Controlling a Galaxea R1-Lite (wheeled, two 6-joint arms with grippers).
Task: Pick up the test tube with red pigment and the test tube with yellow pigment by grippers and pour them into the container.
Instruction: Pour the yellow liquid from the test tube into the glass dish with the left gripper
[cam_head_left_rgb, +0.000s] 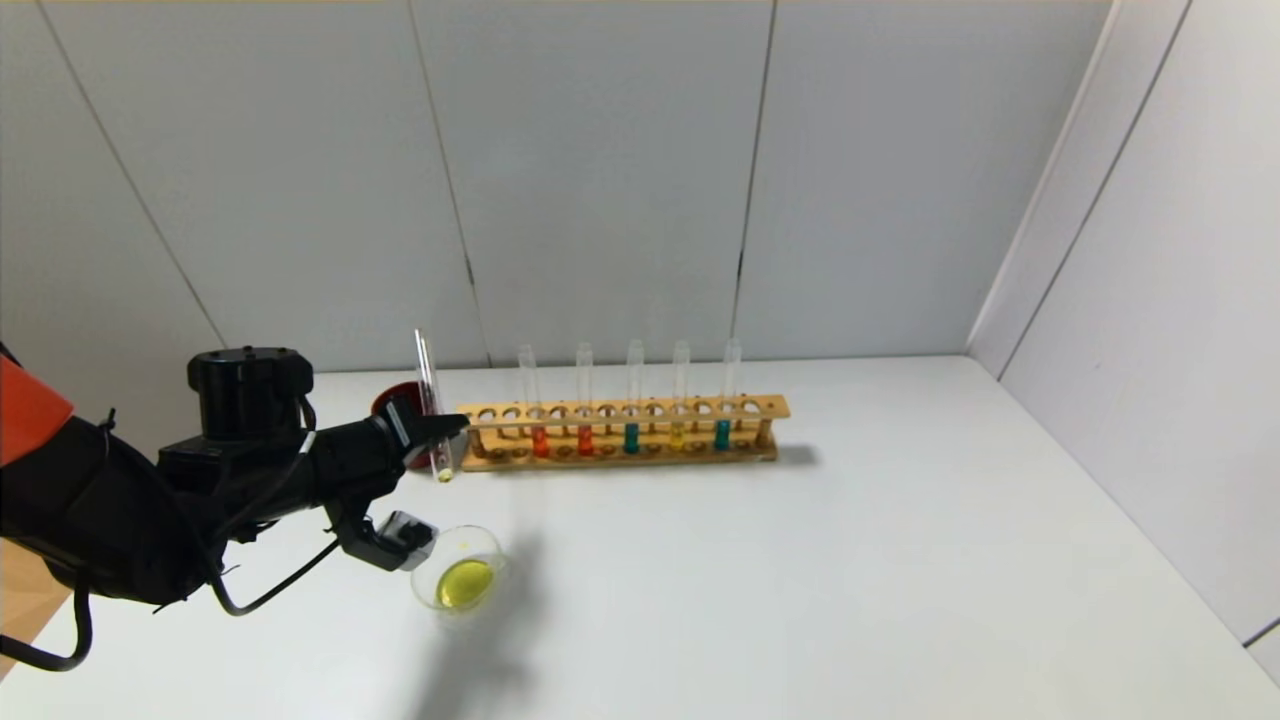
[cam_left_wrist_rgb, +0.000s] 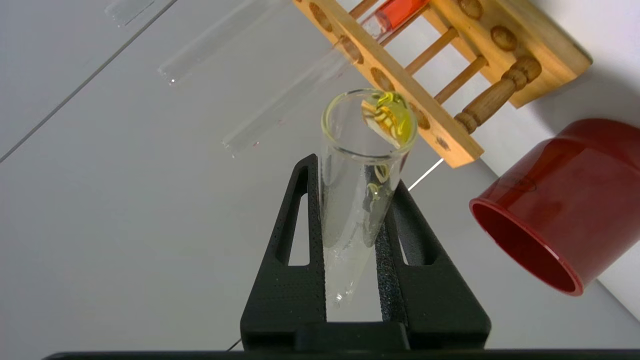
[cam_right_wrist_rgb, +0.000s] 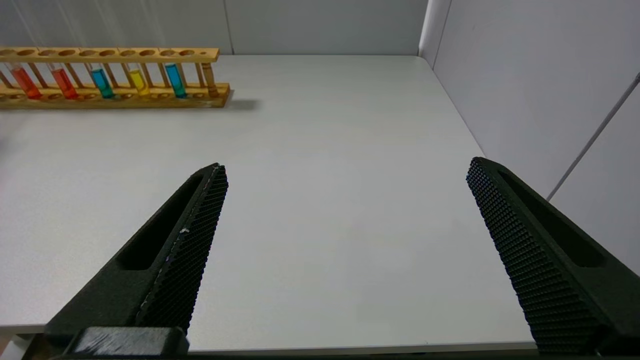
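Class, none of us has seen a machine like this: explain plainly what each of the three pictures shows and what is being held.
It is a two-armed robot. One picture looks down from its head, and one comes from each wrist. The left gripper is shut on a slim clear glass tube with a little yellow liquid, upside down above the white table. Nearby sit a low clear glass dish holding yellow liquid, a wooden rack of tubes and a dark red cup. The right gripper is open and holds nothing.

From the head view you are seeing the dark red cup (cam_head_left_rgb: 392, 400) mostly hidden behind the left gripper (cam_head_left_rgb: 440, 428), just beside the wooden rack (cam_head_left_rgb: 625, 432). The right gripper (cam_right_wrist_rgb: 345, 175) is showing only in its own wrist view. The rack's left end is running off that picture's edge, and its tube mouths are perhaps too faint to judge.
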